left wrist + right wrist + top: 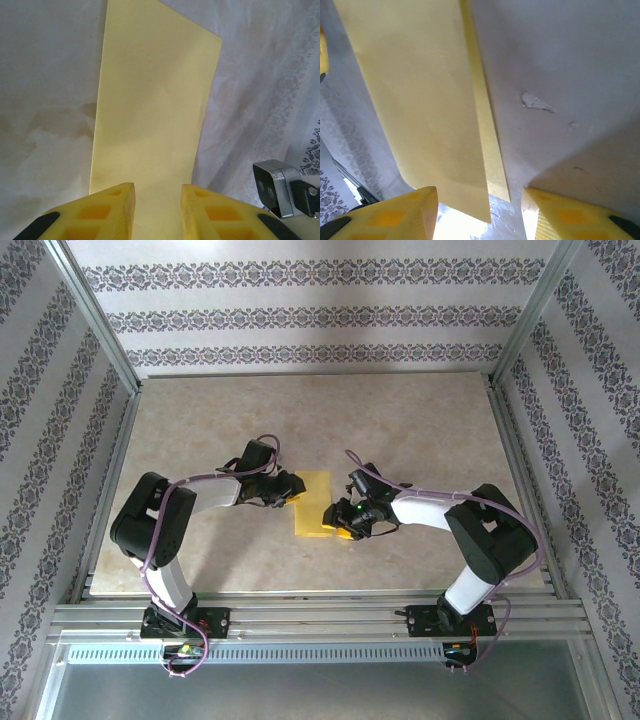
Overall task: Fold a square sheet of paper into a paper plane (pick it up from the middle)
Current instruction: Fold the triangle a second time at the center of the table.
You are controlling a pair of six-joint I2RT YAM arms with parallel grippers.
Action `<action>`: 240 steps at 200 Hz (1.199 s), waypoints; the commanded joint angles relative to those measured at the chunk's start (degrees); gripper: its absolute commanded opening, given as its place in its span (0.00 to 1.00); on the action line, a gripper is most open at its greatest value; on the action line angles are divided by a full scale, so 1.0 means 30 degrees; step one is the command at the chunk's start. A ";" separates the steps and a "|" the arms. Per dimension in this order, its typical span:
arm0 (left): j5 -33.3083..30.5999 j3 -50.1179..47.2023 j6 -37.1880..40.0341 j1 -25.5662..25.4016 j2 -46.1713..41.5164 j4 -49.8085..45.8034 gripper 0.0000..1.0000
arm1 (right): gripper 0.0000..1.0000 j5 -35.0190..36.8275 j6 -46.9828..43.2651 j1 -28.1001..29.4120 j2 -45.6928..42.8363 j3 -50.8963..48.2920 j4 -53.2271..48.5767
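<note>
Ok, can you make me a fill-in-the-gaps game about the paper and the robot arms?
1. The folded sheet of paper is coloured ____.
2. The paper lies on the marbled ____ in front of the arms.
3. The right end effector has its jaws ____, with nothing gripped between them.
Missing words: yellow; table; open.

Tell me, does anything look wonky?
Yes. The paper is folded crooked: in the right wrist view, a strip of the lower layer peeks out beside the top layer, widening toward the camera.
</note>
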 commanded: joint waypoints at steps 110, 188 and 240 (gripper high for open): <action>0.0218 0.0065 -0.0200 -0.0321 0.1362 0.0791 0.29 | 0.29 -0.0888 0.0185 0.0055 0.0355 0.0231 0.1709; 0.0108 0.0108 0.0303 -0.0309 0.1781 0.0397 0.27 | 0.26 -0.0843 -0.0207 -0.0668 0.0842 0.0175 0.3054; 0.0174 0.0238 0.0390 -0.0323 0.1630 0.0280 0.27 | 0.20 -0.1211 0.0123 -0.0831 0.0130 -0.0526 0.2775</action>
